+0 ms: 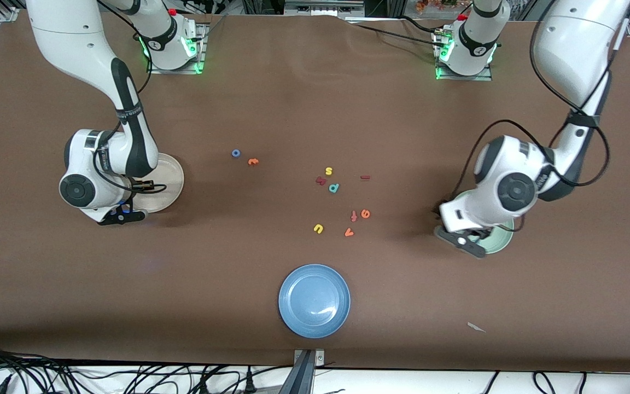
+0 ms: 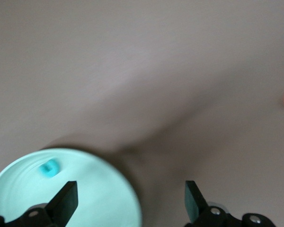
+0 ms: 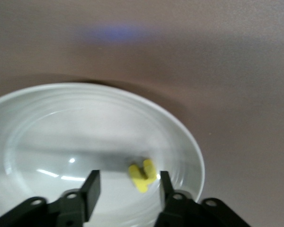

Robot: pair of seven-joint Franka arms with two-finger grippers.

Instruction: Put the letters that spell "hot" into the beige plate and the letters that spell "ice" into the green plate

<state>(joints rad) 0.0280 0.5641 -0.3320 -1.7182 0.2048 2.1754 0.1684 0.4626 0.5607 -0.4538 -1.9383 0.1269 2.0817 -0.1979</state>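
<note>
The yellow "h" (image 3: 143,176) lies in the beige plate (image 1: 171,176), partway between its middle and the rim, directly under the right pincer (image 3: 128,189), whose fingers stand apart with nothing between them. The beige plate sits at about nine o'clock on the table (image 1: 293,98), toward the right arm's end. The teal "c" (image 2: 49,168) lies in the green plate (image 2: 104,198), which sits at about three o'clock, toward the left arm's end; the left pincer (image 2: 130,198) hangs over that plate's rim, spread wide and empty.

The other letters lie near the table's middle. The blue "o" (image 1: 235,153) and an orange letter (image 1: 253,161) just beside it lie at about eleven o'clock of the middle. The dark red "i" (image 1: 365,177) lies at about two o'clock of the cluster, apart from the rest. A yellow "s" (image 1: 328,171), a dark red letter (image 1: 321,180) and a teal "d"-like letter (image 1: 333,187) sit close together. Nearer the front camera lie the orange "t" (image 1: 354,215), an orange rounded letter (image 1: 365,213), an orange "v" (image 1: 349,232) and a yellow "u" (image 1: 318,229). The blue plate (image 1: 314,300) sits at six o'clock.
</note>
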